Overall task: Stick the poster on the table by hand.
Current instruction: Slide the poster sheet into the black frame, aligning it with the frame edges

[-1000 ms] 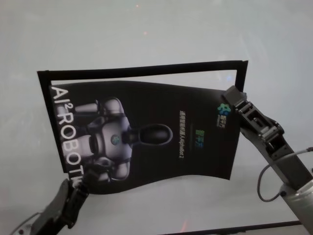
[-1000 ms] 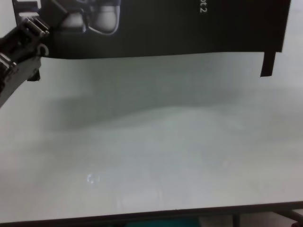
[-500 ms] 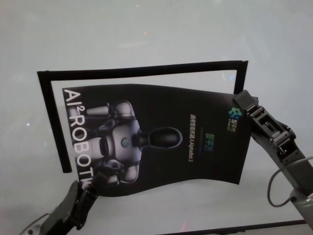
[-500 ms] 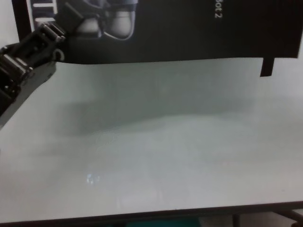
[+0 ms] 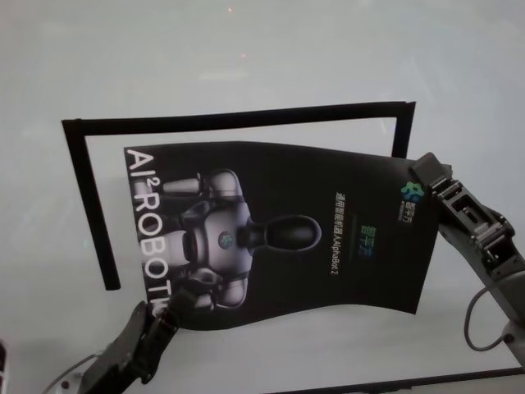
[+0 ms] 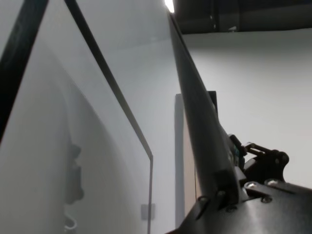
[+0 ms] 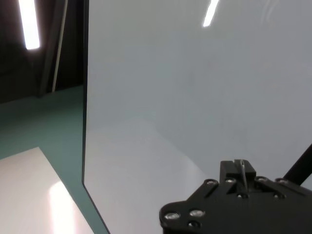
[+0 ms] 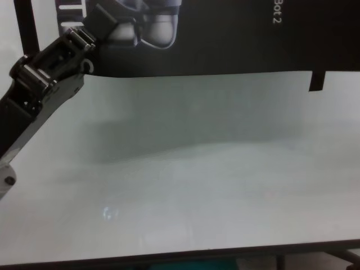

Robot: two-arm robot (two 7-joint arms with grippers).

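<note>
The poster is a black glossy sheet with a grey-white robot picture and big white letters. It hangs bowed a little above the white table. My left gripper is shut on the poster's near left corner. My right gripper is shut on its far right corner. In the chest view the poster fills the top, with the left gripper at its lower edge. The left wrist view shows the poster edge-on, running into the jaws. The right wrist view shows only a thin sliver of sheet in the right gripper.
Narrow black strips lie on the table as a three-sided frame: a far strip, a left strip and a right strip. The right strip's end shows in the chest view. The table's dark near edge runs along the bottom.
Both grippers have carried the poster to the right and slightly nearer. Its left edge has come off the left strip, and its right edge now reaches past the right strip.
</note>
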